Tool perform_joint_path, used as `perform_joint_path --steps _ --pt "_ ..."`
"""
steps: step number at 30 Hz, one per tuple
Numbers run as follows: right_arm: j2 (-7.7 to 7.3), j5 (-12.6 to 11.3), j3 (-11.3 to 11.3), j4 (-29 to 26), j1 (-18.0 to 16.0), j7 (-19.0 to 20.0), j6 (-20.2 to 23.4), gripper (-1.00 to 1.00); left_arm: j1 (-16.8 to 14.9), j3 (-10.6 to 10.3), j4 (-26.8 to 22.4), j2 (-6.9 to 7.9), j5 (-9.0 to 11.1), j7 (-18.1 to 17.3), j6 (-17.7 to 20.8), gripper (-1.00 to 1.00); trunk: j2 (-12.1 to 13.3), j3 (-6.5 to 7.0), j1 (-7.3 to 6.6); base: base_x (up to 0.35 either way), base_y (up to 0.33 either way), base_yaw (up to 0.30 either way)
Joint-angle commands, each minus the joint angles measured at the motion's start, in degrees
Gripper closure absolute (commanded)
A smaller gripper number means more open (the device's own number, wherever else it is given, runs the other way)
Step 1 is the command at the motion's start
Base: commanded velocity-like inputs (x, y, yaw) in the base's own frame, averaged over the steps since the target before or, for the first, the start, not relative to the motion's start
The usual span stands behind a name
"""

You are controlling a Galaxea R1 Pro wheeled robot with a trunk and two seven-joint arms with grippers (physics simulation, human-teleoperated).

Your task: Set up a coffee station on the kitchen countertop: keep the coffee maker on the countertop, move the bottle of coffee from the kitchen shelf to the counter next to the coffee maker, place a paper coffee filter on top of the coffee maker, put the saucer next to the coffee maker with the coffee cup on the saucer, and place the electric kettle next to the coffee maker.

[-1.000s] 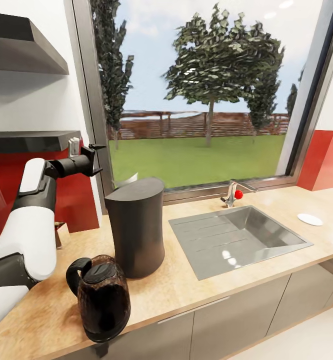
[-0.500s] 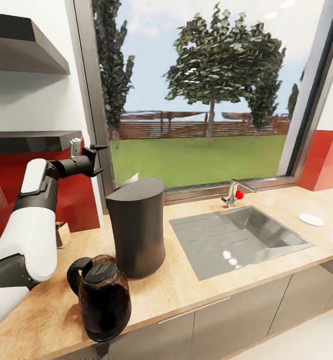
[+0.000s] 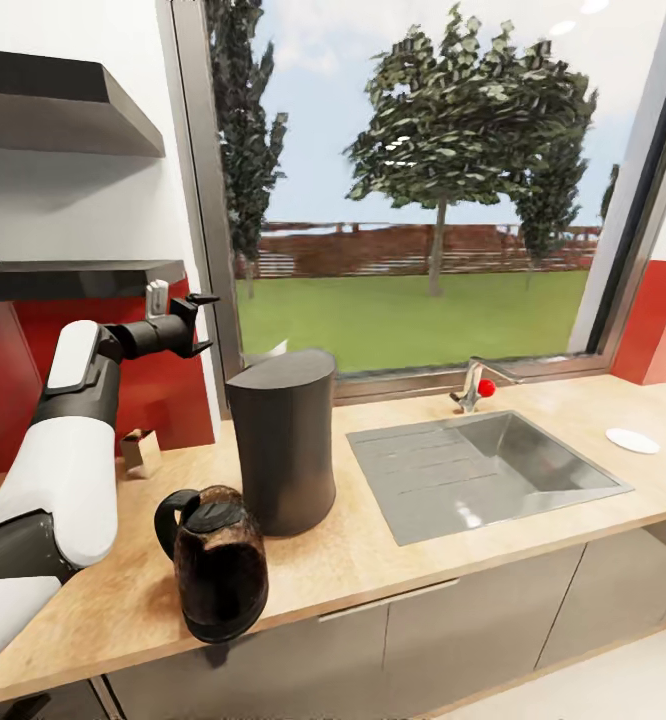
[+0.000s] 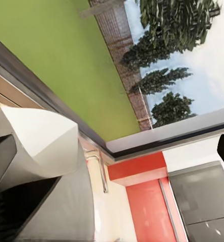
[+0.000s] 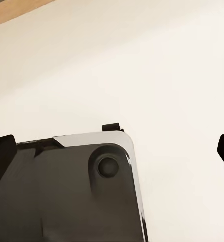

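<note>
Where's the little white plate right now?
In the head view, the saucer lies flat on the countertop at the far right, beyond the steel sink and well away from the coffee maker.

Filter (image 3: 261, 355) mostly hidden behind coffee maker (image 3: 283, 452), just a pale tip showing at its top rim; in the left wrist view cut off at the edge (image 4: 39, 146). Small object (image 3: 141, 452) on countertop (image 3: 373, 560) beside left arm too small to identify. Saucer (image 3: 633, 440) tiny, near the frame edge. Left gripper (image 3: 198, 322) seen side-on, jaw gap unclear. Right gripper fingertips (image 5: 2, 156) clipped by frame edges.
</note>
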Motion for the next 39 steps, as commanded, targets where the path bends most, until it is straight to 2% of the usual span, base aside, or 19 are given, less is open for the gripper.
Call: perform_joint_path --steps 1,10,32,39 --pt "0.01 -0.36 -0.02 0.04 -0.01 -0.01 -0.19 -1.0 -0.01 0.09 -0.02 0.0 0.59 0.53 0.16 -1.0 -0.04 -0.03 0.02 -0.044 -0.03 0.003" --pt "0.01 -0.36 -0.02 0.04 -0.01 -0.01 -0.19 -1.0 0.01 0.02 -0.02 0.32 0.59 0.46 0.25 -1.0 -0.04 -0.03 0.02 -0.01 -0.006 0.053" --pt "0.01 -0.36 -0.02 0.04 -0.01 -0.01 -0.19 -1.0 0.28 -0.01 0.06 0.14 0.59 0.39 0.34 -1.0 -0.04 -0.03 0.02 0.0 0.0 0.269" --pt "0.01 -0.36 -0.02 0.04 -0.01 -0.01 -0.19 -1.0 0.35 -1.29 0.31 0.2 0.66 0.37 0.34 -1.0 -0.04 -0.03 0.02 0.0 0.0 0.277"
